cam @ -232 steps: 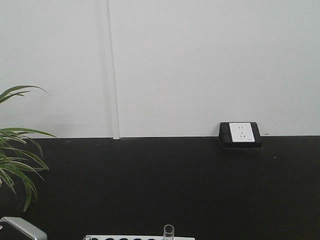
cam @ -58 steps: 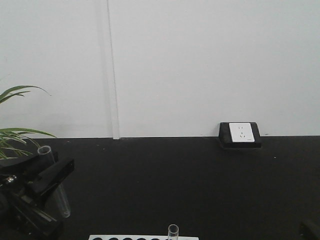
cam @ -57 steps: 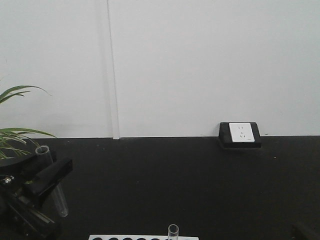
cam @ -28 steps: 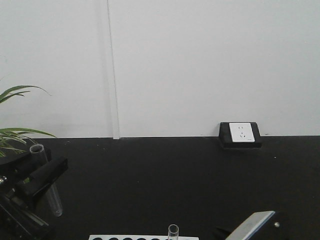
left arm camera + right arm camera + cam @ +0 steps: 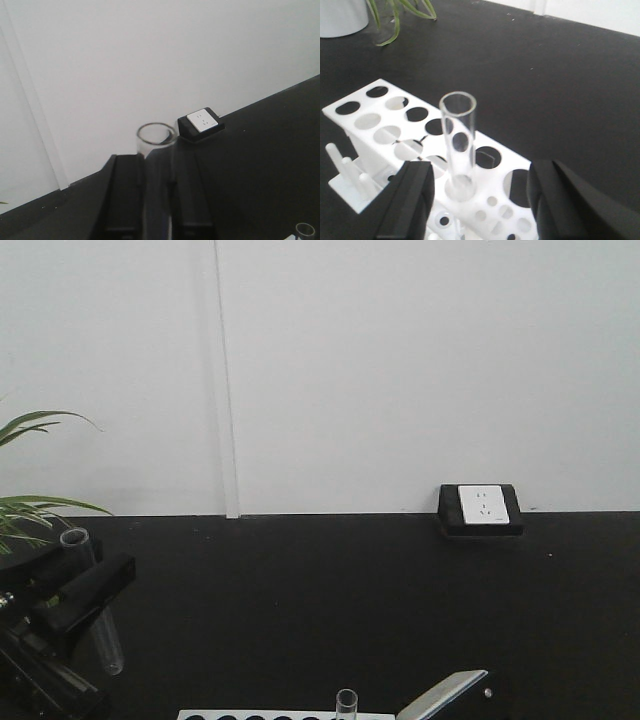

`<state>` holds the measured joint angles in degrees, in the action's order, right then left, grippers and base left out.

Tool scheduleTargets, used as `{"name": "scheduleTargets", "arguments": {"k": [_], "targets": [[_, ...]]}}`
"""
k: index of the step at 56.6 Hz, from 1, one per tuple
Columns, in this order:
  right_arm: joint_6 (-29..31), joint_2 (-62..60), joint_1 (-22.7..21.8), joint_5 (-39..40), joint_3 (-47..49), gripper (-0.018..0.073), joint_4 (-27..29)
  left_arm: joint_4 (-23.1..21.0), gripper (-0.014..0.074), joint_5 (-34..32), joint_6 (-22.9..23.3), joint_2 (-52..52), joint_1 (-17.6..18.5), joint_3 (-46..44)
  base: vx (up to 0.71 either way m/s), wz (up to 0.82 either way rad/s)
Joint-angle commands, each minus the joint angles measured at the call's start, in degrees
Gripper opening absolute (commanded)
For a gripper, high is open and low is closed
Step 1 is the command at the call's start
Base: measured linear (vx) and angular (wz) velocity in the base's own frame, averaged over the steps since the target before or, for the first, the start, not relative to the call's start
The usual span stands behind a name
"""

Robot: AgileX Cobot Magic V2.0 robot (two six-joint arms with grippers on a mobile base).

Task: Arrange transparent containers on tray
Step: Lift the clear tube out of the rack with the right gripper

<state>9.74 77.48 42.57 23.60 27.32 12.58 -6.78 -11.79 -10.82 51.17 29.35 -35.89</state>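
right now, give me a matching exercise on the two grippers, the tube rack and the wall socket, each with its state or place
Things:
1. left gripper
2. right gripper
3. white tube rack
4. wall socket

States or places:
A. against the white wall, at the far edge of the black table
B. open, straddling the standing test tube without touching it
C. shut on the held test tube, open rim upward
D. holds one upright tube; its other holes in view are empty

Pairs: 1-C, 2-B, 3-D, 4-A
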Motion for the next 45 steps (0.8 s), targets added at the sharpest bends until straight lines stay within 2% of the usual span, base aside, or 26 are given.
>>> {"name": "scheduleTargets", "arguments": {"k": [1, 12, 25, 32, 45], "targets": [[-3.6, 0.1, 0.1, 6.7, 2.0, 0.0477, -4.6, -0.4, 0.0104, -4.3, 0.3, -0.6, 0.3, -2.2, 0.00, 0.00], [-5.5, 4.2, 0.1, 14.9, 2.3, 0.0477, -6.4, -0.4, 0.0104, -4.3, 0.3, -0.6, 0.3, -2.2, 0.00, 0.00], [-5.9, 9.3, 0.1, 14.4, 7.0, 0.0477, -6.8, -0.4, 0.0104, -4.3, 0.3, -0.6, 0.3, -2.2, 0.00, 0.00], [-8.2, 10.8, 0.1, 13.6, 8.7, 0.0477, -6.8, -0.4, 0.0104, -4.3, 0.3, -0.6, 0.3, -2.2, 0.00, 0.00], [-9.1, 10.8, 0.1, 8.6, 8.6, 0.0477, -6.8, -0.4, 0.0104, -4.3, 0.3, -0.6, 0.3, -2.2, 0.00, 0.00]]}}
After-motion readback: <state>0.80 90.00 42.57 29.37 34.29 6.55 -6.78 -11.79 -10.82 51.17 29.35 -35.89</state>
